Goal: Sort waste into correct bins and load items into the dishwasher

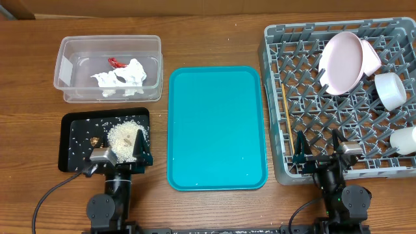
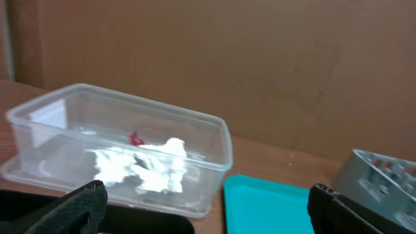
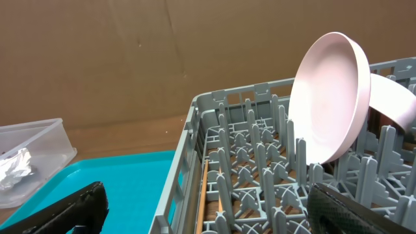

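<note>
The clear tub (image 1: 65,49) at the back left holds the crumpled white napkin (image 1: 121,76) and the red wrapper (image 1: 117,62); both show in the left wrist view too, napkin (image 2: 153,166), wrapper (image 2: 136,138). The black tray (image 1: 71,156) holds rice grains (image 1: 122,135) and a brown lump (image 1: 95,140). The grey rack (image 1: 276,117) holds the pink plate (image 1: 342,62) upright, a white cup (image 1: 390,90), a white bowl (image 1: 406,138) and chopsticks (image 1: 286,117). My left gripper (image 1: 117,156) is open and empty at the black tray's front edge. My right gripper (image 1: 320,153) is open and empty at the rack's front edge.
A large teal tray (image 1: 216,127) lies between the black tray and the rack. The rack's upright pegs (image 3: 273,162) stand just ahead of my right fingers. A brown cardboard wall (image 2: 260,65) backs the table.
</note>
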Robot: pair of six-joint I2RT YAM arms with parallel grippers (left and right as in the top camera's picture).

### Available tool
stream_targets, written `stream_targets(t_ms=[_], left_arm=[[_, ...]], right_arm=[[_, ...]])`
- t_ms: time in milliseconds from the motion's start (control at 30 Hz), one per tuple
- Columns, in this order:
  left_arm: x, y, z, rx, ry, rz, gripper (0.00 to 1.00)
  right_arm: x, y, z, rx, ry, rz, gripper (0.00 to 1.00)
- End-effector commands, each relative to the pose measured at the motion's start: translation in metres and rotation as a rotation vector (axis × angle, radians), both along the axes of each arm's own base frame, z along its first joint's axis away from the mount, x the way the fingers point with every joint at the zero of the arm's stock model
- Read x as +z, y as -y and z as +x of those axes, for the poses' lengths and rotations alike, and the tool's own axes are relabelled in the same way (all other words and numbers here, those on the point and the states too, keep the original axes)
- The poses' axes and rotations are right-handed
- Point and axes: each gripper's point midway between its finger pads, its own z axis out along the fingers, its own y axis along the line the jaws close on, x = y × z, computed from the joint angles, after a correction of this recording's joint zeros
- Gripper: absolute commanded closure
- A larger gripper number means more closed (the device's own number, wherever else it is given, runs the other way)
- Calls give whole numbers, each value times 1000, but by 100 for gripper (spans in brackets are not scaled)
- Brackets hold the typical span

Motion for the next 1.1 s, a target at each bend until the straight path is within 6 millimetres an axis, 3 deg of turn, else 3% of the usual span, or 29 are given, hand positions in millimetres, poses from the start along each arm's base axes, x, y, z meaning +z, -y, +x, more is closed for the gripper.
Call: stream_targets(t_ms=[0,100,267,1067], left_arm=[[-9,-10,-1,59,-24,-11,0],[-37,-5,-1,38,-136,-13,0],[-37,7,-1,-20,-137,12,0],[-37,6,-1,-18,-138,12,0]], right_arm=[[-2,2,0,-10,2,4,0],[-2,2,0,-10,2,4,0],[-2,2,0,-10,2,4,0],[-2,2,0,-10,2,4,0]])
